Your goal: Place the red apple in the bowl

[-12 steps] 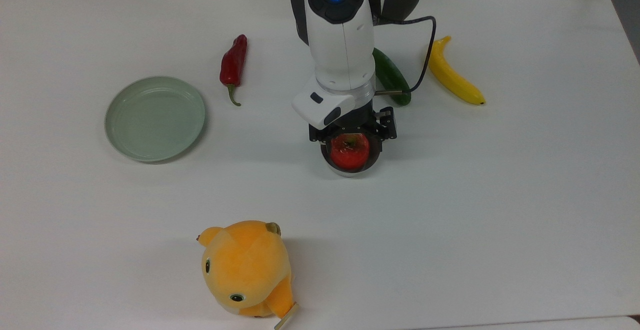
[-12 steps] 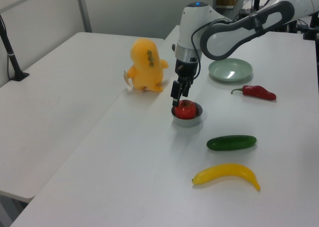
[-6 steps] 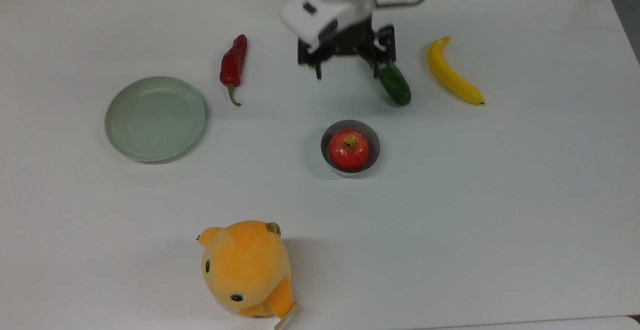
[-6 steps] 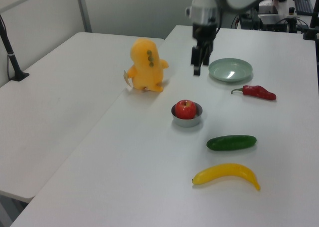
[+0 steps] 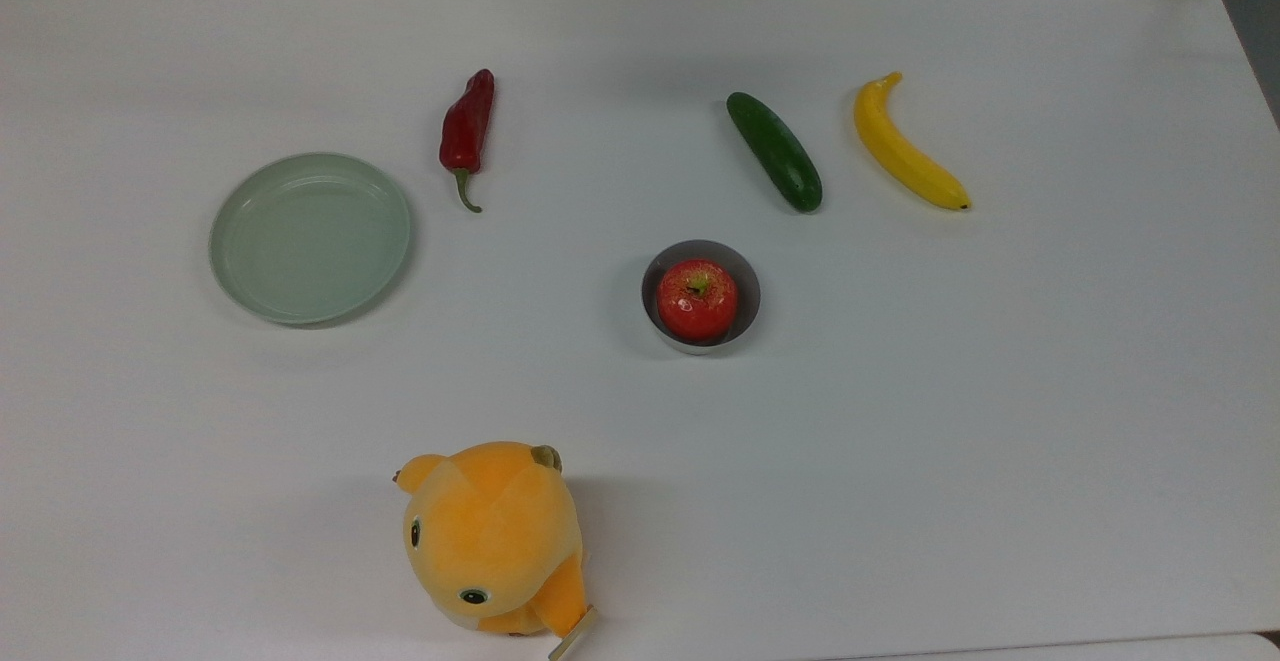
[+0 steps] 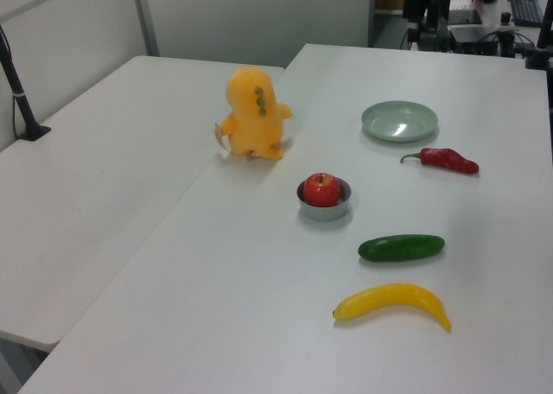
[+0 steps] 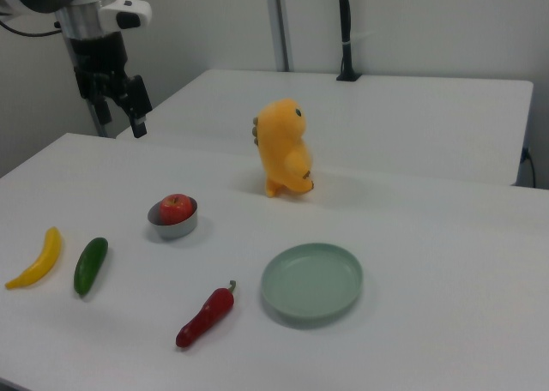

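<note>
Orange plush toy (image 5: 490, 539) stands nearest in the top view, at the white counter's (image 5: 1000, 441) lower edge; beyond it, mid-counter, the red apple (image 5: 697, 298) sits inside the grey bowl (image 5: 748, 286), stem dimple up; to the top view's left lies the pale-green plate (image 5: 309, 237); farther back lie the red chili pepper (image 5: 467, 131), the green cucumber (image 5: 774, 150) and the yellow banana (image 5: 905, 150), each apart from the others; in the right view the tool (image 7: 122, 117) hangs high above the counter's far corner, fingers (image 7: 138, 108) parted, gripping nothing.
</note>
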Available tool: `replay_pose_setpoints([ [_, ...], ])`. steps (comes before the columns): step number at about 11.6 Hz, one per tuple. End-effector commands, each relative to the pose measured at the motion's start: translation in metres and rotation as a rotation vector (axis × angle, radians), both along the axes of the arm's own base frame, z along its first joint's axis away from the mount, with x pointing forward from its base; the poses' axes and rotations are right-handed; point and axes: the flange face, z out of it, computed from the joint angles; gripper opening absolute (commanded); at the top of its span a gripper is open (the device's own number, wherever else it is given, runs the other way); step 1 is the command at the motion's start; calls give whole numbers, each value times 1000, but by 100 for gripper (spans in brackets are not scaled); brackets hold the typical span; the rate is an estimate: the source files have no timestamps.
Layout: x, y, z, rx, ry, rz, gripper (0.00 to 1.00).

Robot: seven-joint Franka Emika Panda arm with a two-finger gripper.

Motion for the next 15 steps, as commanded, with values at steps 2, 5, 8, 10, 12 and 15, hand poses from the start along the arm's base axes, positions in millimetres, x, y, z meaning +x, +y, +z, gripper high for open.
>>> replay_pose_setpoints([
  [2,-13,-29,-10,20,-21,-4,100],
  [5,8,-40,-21,21,-126,95,100],
  [8,21,-34,-27,46,-164,151,100],
  [10,20,-33,-27,46,-158,158,100],
  [12,20,-31,-26,46,-158,158,100],
  [15,19,-32,-27,46,-154,156,100],
])
